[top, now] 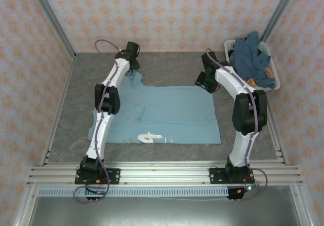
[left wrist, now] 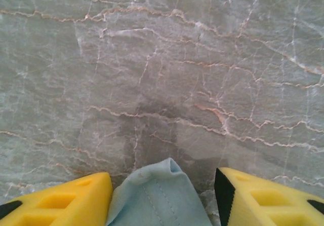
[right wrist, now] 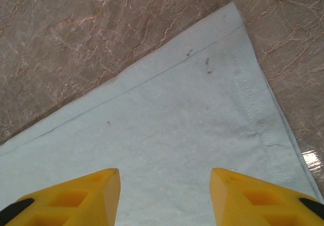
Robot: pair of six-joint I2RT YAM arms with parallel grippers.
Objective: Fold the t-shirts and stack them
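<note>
Your left gripper (left wrist: 163, 180) stands open, with a bunched tip of the sky-blue t-shirt (top: 172, 114) between its fingers, perhaps brushing the left one. Your right gripper (right wrist: 164, 175) hangs open above a hemmed corner of that t-shirt, which lies spread on the table (top: 76, 109).

The bench (top: 167, 66) is grey marble veined in white and faint pink. At mid-frame lies a light sky-blue t-shirt (top: 172, 114) with a white print (top: 150, 137) near its lower edge. At upper right, a white basket (top: 229, 45) holds darker dusty-blue t-shirts (top: 249, 59) and an orange scrap (top: 270, 74). The walls (top: 167, 13) are pale pink with an orange floral repeat. The left arm (top: 104, 119) and right arm (top: 238, 84) are white with black joints. The fingers (left wrist: 66, 200) of the left gripper (left wrist: 163, 178) and right gripper (right wrist: 164, 173) are yellow with black pads.
</note>
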